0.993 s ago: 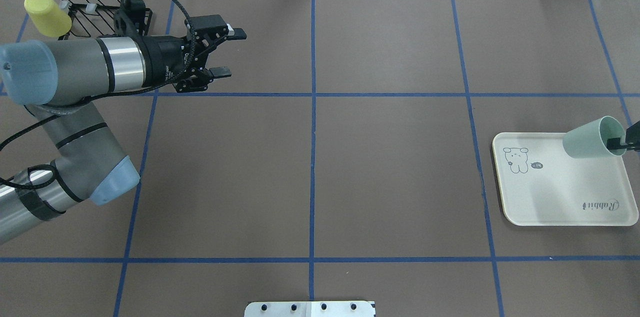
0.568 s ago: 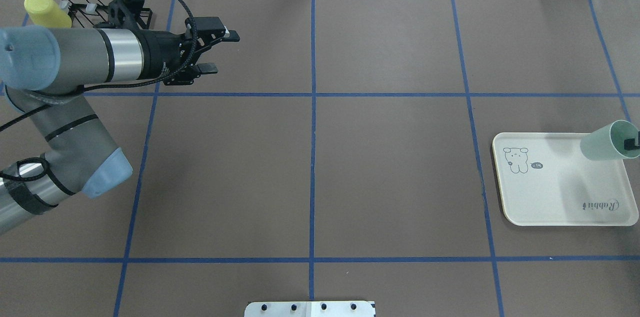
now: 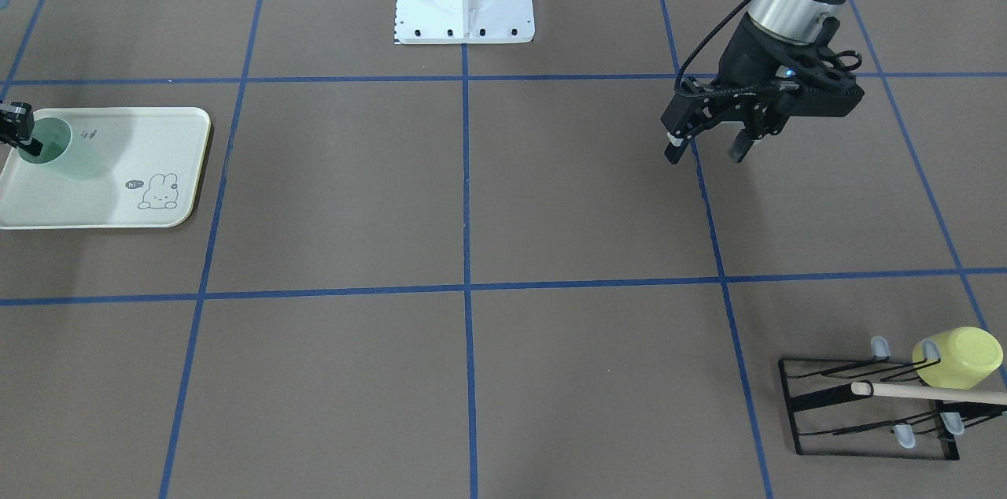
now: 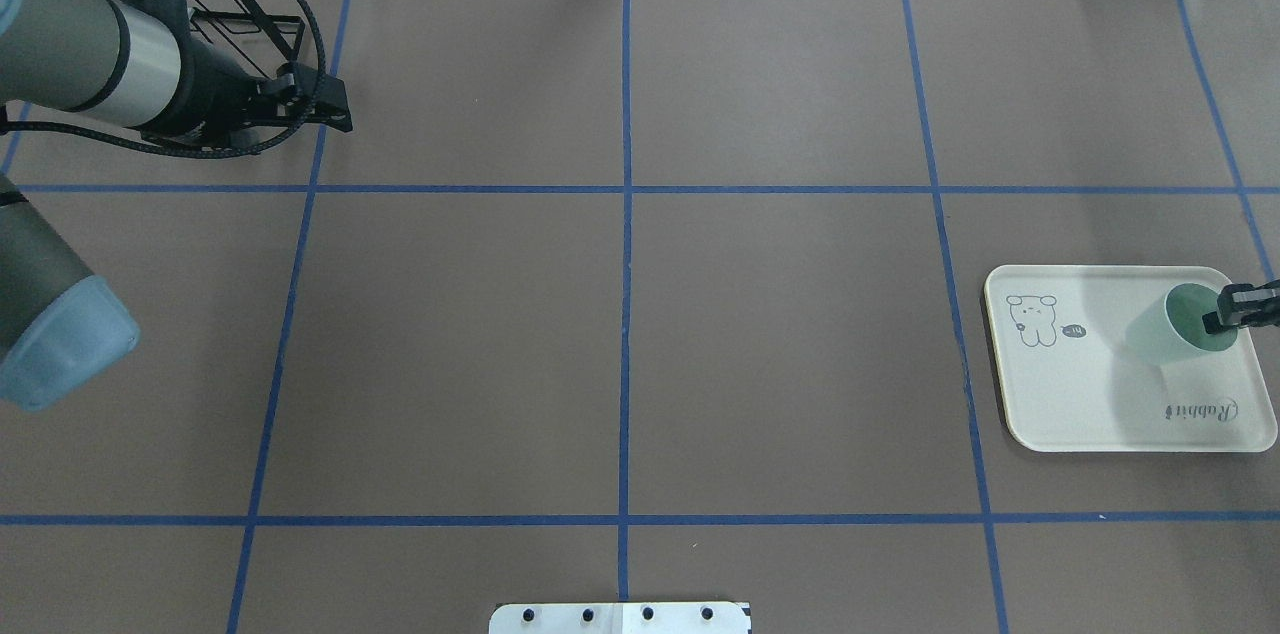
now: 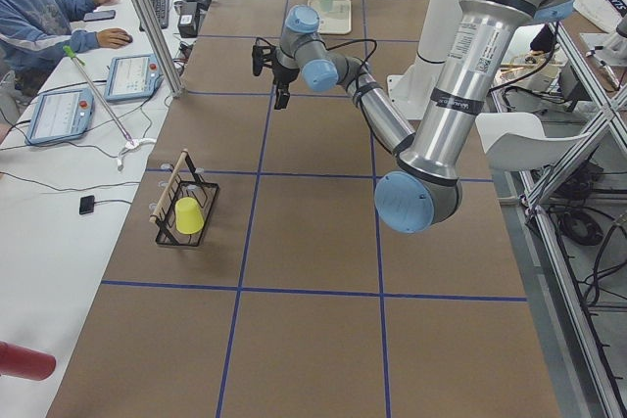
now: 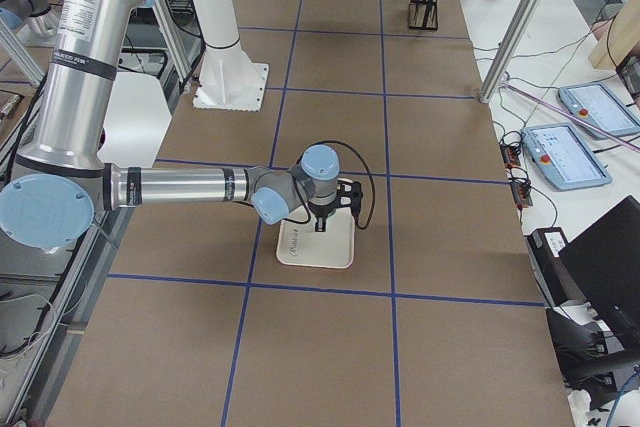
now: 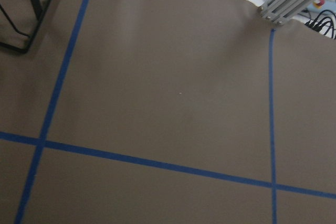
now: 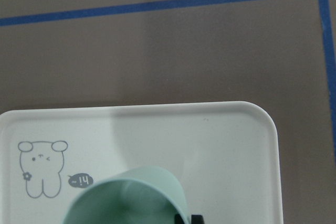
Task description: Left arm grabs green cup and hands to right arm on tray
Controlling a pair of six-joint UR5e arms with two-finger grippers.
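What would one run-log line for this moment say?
right fingers: pinch green cup rim | cup: upright at tray, contact unclear | left fingers: open, empty

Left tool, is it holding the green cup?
No, the left tool hangs open and empty, while the right tool pinches the rim of the green cup at the tray.

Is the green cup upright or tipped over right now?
Upright: the green cup shows its open mouth facing up over the tray, with the right gripper pinching its rim.
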